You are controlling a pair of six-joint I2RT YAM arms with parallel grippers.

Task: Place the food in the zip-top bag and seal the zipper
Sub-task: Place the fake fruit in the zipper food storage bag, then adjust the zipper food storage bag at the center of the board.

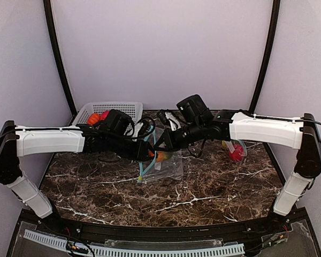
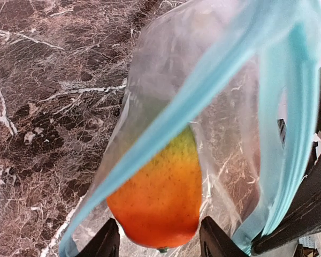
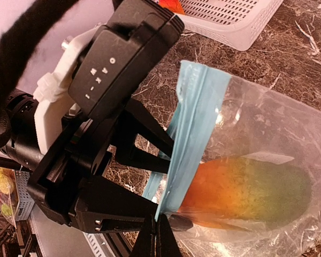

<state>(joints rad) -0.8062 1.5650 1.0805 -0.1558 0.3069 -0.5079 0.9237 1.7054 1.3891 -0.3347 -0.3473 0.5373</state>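
Right gripper (image 3: 155, 239) pinches the zip-top bag (image 3: 267, 123) rim — hold it high; left gripper (image 2: 160, 242) straddles the mango (image 2: 160, 198), grip unclear — back out straight.

zip-top bag (image 3: 278, 123): clear | fruit (image 3: 246, 193): orange-green, inside bag | right gripper (image 3: 156, 227): pinching blue zipper (image 3: 195, 118)

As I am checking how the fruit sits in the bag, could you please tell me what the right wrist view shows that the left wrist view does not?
Only the right wrist view shows the white basket and the left gripper from outside, reaching into the zip-top bag. Only the left wrist view shows that gripper's fingers on either side of the fruit, at its orange end. Both show the clear bag with its blue zipper, the orange-green fruit inside and the marble table.
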